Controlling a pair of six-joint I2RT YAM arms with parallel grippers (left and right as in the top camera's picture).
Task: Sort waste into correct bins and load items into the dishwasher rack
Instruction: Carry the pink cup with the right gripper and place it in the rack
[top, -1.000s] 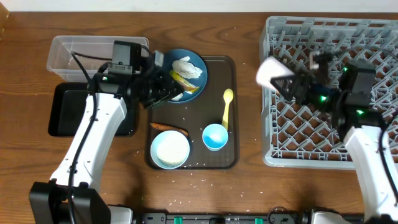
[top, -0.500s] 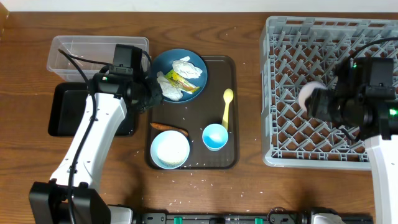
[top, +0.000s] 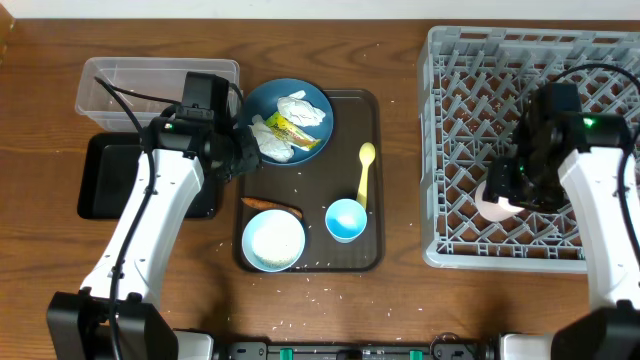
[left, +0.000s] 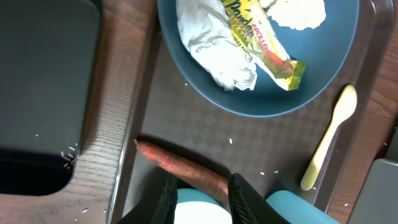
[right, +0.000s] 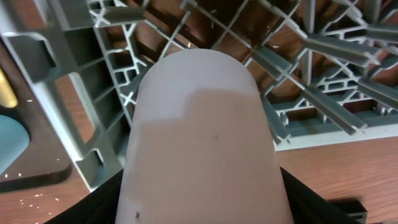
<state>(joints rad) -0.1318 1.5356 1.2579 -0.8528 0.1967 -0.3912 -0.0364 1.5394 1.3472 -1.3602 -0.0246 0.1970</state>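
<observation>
My right gripper (top: 505, 195) is shut on the pink cup (top: 497, 208), low over the front part of the grey dishwasher rack (top: 432, 120). That cup (right: 199, 137) fills the right wrist view, with the rack's lattice (right: 323, 56) behind it. My left gripper (top: 247, 152) hovers by the blue plate's (top: 262, 100) left edge, jaws open and empty (left: 202, 196), above the carrot (left: 180, 165) and white bowl (left: 199, 211). Two paper wads (top: 303, 108) (top: 270, 140) and a yellow-green wrapper (top: 290, 125) lie on the plate.
The brown serving tray (top: 320, 185) also carries the yellow spoon (top: 365, 170) and light-blue cup (top: 346, 219). A clear tub (top: 130, 85) and black tray (top: 110, 175) sit at the left. Rice grains (top: 320, 295) dot the table near the front.
The right arm carried the pink cup from the rack's left side rightward and down to its front part. The left gripper drew back from over the plate to its left edge.
</observation>
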